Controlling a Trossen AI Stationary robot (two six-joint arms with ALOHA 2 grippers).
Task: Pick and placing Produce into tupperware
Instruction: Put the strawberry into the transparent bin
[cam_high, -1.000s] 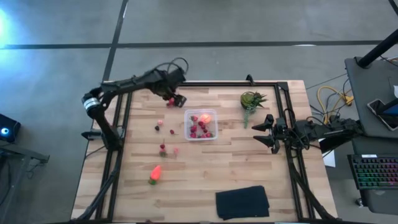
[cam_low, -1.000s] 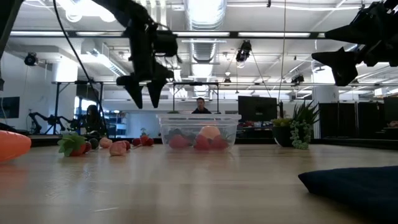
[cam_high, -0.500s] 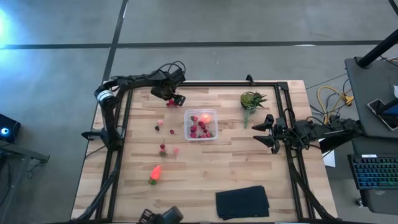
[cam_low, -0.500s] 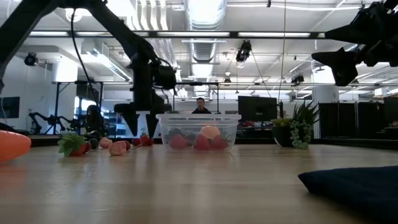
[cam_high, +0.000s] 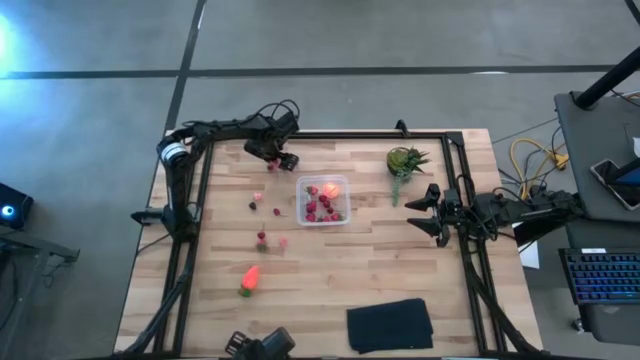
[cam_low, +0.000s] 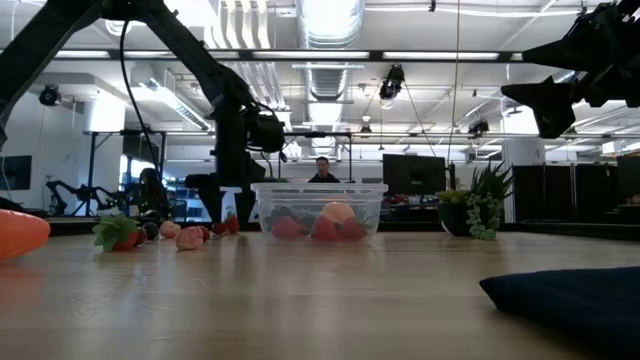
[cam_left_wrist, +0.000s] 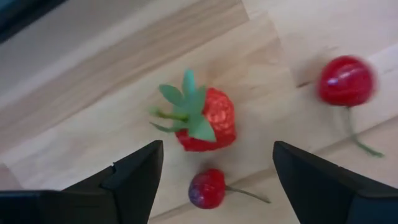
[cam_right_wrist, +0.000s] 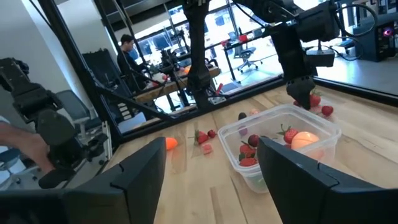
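My left gripper (cam_high: 279, 158) is open, low over the table's far-left part. In the left wrist view its fingers (cam_left_wrist: 134, 171) stand either side of a strawberry (cam_left_wrist: 205, 118) and a small cherry (cam_left_wrist: 208, 188) lying on the wood; another cherry (cam_left_wrist: 347, 81) lies beside them. The clear tupperware (cam_high: 322, 200) holds red berries and the orange-red fruit (cam_high: 330, 188). More berries (cam_high: 262, 238) and the carrot-like piece (cam_high: 249, 278) lie left of it. My right gripper (cam_high: 425, 212) hangs open above the right edge.
A spiky green plant (cam_high: 405, 160) stands at the far right of the table. A flat black cloth (cam_high: 390, 325) lies by the near edge. Loose berries (cam_high: 255, 205) dot the wood left of the tupperware. A person (cam_low: 322, 170) sits in the room behind.
My left gripper has come down from well above the table to just over the wood at the berries by the far-left edge, staying open. The produce and the tupperware have stayed where they were.
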